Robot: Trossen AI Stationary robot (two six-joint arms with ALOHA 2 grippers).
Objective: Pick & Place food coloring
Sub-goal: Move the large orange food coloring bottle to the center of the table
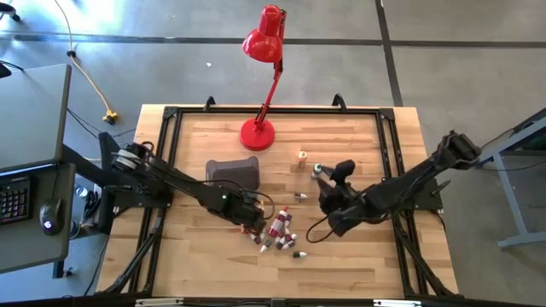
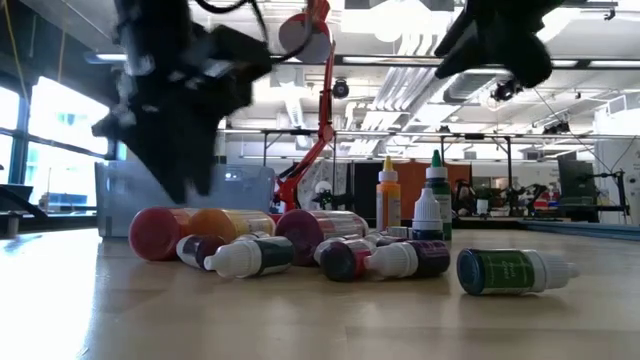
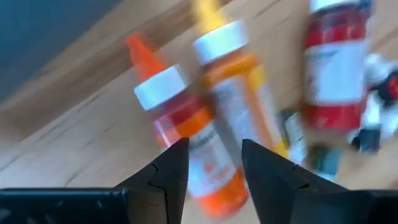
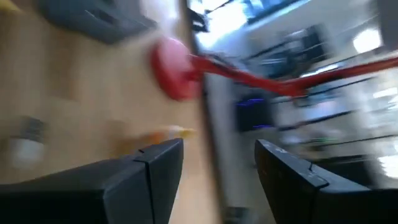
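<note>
Several tiny food coloring bottles (image 1: 275, 232) lie on their sides in a heap near the table's middle; in the low view a red one (image 2: 155, 232), an orange one (image 2: 230, 222) and a maroon one (image 2: 320, 228) show. A green one (image 2: 510, 270) lies apart. Three more stand upright (image 2: 388, 195). My left gripper (image 1: 252, 217) is open just over the heap's left end; in its wrist view its fingers stand on either side of an orange bottle (image 3: 193, 143), gripper (image 3: 214, 165). My right gripper (image 4: 217, 168) is open and raised (image 2: 500, 40) right of the heap.
A grey tub (image 1: 233, 171) sits just behind the left gripper. A red desk lamp stands with its base (image 1: 257, 134) at the table's far side. Upright bottles (image 1: 302, 157) stand close to the right gripper. Bare wood lies along the near edge (image 1: 213, 273).
</note>
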